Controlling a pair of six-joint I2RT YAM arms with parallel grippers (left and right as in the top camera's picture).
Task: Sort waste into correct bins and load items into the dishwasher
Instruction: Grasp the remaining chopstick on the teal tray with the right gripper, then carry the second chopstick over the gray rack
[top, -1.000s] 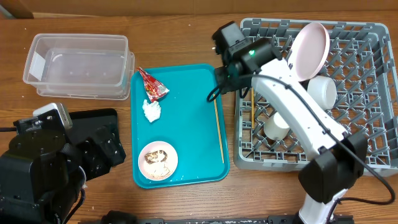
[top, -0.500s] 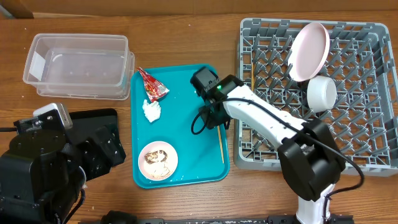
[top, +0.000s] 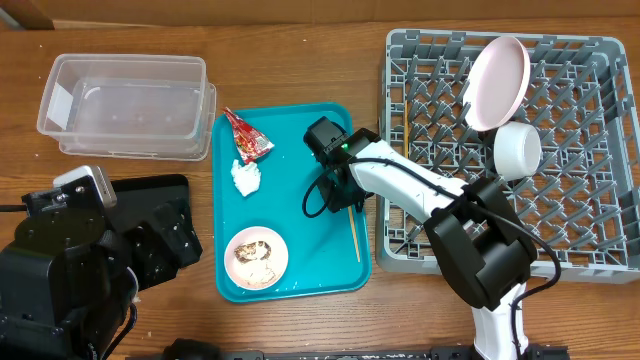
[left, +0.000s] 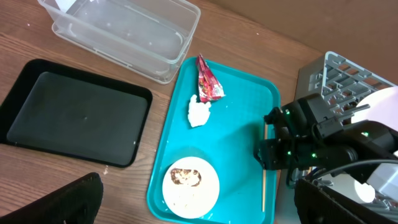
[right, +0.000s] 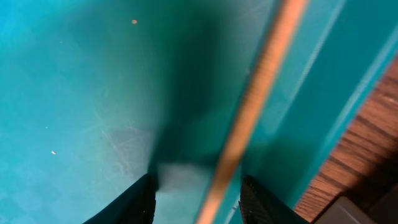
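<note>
My right gripper (top: 345, 195) is low over the teal tray's right side, open, its fingers (right: 198, 199) on either side of a wooden chopstick (right: 249, 118) that lies on the tray (top: 353, 235). A red wrapper (top: 245, 135) and a white tissue wad (top: 245, 177) lie at the tray's upper left. A small bowl with brown scraps (top: 255, 257) sits at the tray's front. The grey dish rack (top: 590, 240) holds a pink plate (top: 498, 82) and a white bowl (top: 517, 148). The clear tub (top: 125, 105) and black tray (left: 68, 112) are at the left. My left gripper (left: 193, 205) is open, high over the table.
The teal tray (top: 300, 130) lies between the tub and the rack. Its raised right rim (right: 323, 106) runs just beside the chopstick, with wooden table (right: 367, 143) beyond. The left arm's base (top: 60, 270) covers the front left corner.
My right gripper has swung from the rack's left edge down onto the teal tray and settled over the chopstick. The left arm has not moved.
</note>
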